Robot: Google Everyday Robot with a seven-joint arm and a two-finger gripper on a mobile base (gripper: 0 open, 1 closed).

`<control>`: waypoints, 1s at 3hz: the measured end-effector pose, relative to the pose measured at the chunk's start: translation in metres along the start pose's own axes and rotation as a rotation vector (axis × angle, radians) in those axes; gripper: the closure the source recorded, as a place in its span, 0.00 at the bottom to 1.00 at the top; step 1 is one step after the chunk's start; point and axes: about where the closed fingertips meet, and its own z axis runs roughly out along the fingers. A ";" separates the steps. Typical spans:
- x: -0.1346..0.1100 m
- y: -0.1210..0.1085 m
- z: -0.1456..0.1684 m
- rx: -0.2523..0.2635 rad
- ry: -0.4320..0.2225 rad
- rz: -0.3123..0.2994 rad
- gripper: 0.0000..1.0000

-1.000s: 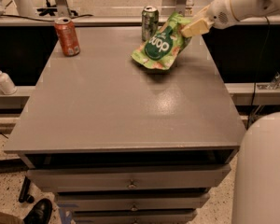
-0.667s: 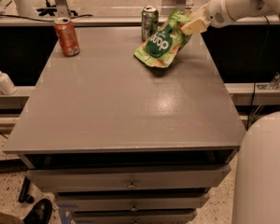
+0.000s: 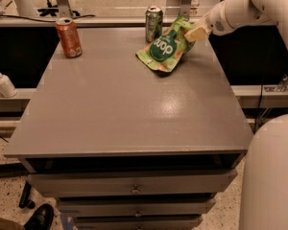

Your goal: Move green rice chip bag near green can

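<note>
The green rice chip bag [image 3: 164, 47] is a light green pouch with a dark green round logo. It rests tilted on the grey tabletop at the back right, its lower edge on the surface. The green can [image 3: 153, 24] stands upright just behind and to the left of the bag, very close to it. My gripper [image 3: 191, 33] comes in from the upper right on a white arm and is shut on the bag's upper right corner.
An orange-red can [image 3: 68, 37] stands at the table's back left. The grey table [image 3: 129, 109] has drawers below its front edge. A white bottle [image 3: 3, 82] sits on a lower ledge at the left. My white base [image 3: 271, 176] fills the lower right.
The gripper and bag have shifted slightly downward, and the bag now lies a little lower against the table next to the green can.
</note>
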 end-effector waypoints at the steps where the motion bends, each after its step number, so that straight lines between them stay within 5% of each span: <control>1: 0.007 0.000 0.007 0.004 0.026 0.010 0.83; 3: 0.014 -0.001 0.018 0.002 0.054 0.015 0.36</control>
